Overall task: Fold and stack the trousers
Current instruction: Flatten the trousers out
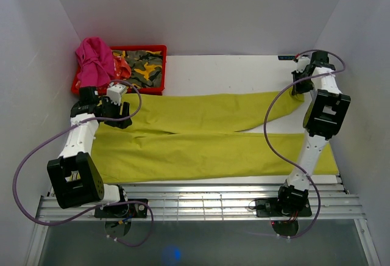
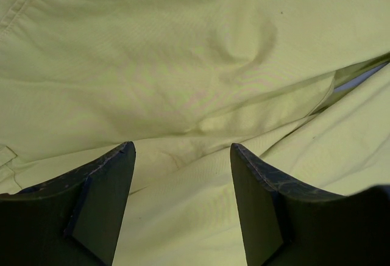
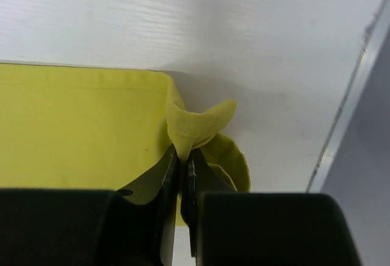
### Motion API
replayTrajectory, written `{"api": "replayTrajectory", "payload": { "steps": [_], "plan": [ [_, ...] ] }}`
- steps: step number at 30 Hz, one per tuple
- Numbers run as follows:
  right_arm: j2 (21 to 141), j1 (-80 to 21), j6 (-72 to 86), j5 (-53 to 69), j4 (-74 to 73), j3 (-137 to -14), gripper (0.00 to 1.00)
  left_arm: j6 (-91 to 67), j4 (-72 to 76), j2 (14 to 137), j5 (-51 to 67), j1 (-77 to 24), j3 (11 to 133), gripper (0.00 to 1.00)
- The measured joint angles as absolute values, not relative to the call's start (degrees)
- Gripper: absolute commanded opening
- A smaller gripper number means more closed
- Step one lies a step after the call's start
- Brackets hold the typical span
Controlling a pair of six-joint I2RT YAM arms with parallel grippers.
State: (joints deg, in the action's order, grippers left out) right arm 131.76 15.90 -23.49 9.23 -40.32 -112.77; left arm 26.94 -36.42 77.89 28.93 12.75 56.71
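Pinches a leg end of the trousers (image 1: 201, 138) with the right end effector (image 3: 181, 156), upper right of the frame. Holds the left end effector (image 2: 183, 150) spread over the cloth at left, trousers flat across the bench (image 1: 231, 71).

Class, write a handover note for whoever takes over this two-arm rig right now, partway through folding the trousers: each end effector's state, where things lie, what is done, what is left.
Left end effector: open, over the trousers near the waist end, holding nothing.
Right end effector: shut on the cuff of the far leg, at the right side of the table.
Trousers: spread flat across the table, waist to the left, legs to the right.
Done: cuff gripped; no fold shows yet.
Left: fold, then stack.
Red bin at far left holds other clothes.
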Motion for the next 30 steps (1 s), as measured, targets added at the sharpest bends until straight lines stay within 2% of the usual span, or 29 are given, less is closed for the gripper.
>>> {"api": "replayTrajectory", "payload": {
  "steps": [1,2,3,4,5,7,10,17,21,23,26,27,28,30],
  "plan": [
    [131.8,15.3,-23.0,10.3,-40.1,-112.8,0.08,26.9,-36.4,77.9,28.9,12.8,56.7,0.74],
    [131.7,14.6,-22.5,11.4,-39.9,-113.2,0.12,26.9,-36.4,77.9,28.9,12.8,56.7,0.74],
    [131.7,13.8,-22.1,12.2,-39.1,-113.6,0.44,26.9,-36.5,77.9,28.9,12.8,56.7,0.75],
    [131.7,13.2,-21.1,12.8,-38.3,-113.8,0.65,26.8,-36.5,77.9,28.9,12.8,56.7,0.75],
    [131.7,12.4,-20.6,13.8,-37.2,-114.0,0.82,26.7,-36.5,77.9,28.9,12.8,56.7,0.75],
    [131.7,11.4,-20.3,15.5,-36.5,-114.2,0.96,26.5,-36.6,77.9,28.9,12.8,56.7,0.75],
    [131.7,10.4,-21.7,19.5,-36.8,-114.2,0.98,26.2,-36.8,77.9,28.9,12.8,56.8,0.75],
    [125.9,15.0,-25.1,26.3,-40.7,-108.6,0.98,25.6,-36.8,77.9,28.9,12.8,56.8,0.75],
    [125.1,21.1,-25.7,25.8,-40.6,-108.4,0.98,25.4,-36.8,77.9,28.9,12.8,56.8,0.75],
    [126.0,23.7,-26.4,24.5,-40.6,-108.4,0.94,25.4,-36.8,77.9,28.9,12.8,56.8,0.75],
    [129.1,24.4,-26.9,23.2,-41.0,-108.8,0.50,25.1,-36.8,77.9,29.0,12.8,56.8,0.75],
    [130.5,24.0,-26.9,23.1,-41.3,-109.3,0.21,25.0,-36.8,77.9,29.1,12.8,56.8,0.75],
    [132.0,23.6,-26.9,23.0,-41.6,-110.0,0.09,25.0,-36.8,77.9,29.1,12.8,56.8,0.75],
    [133.9,22.7,-25.7,23.6,-42.6,-110.5,0.08,25.0,-36.8,77.9,29.1,12.8,56.8,0.75]
  ]
}}
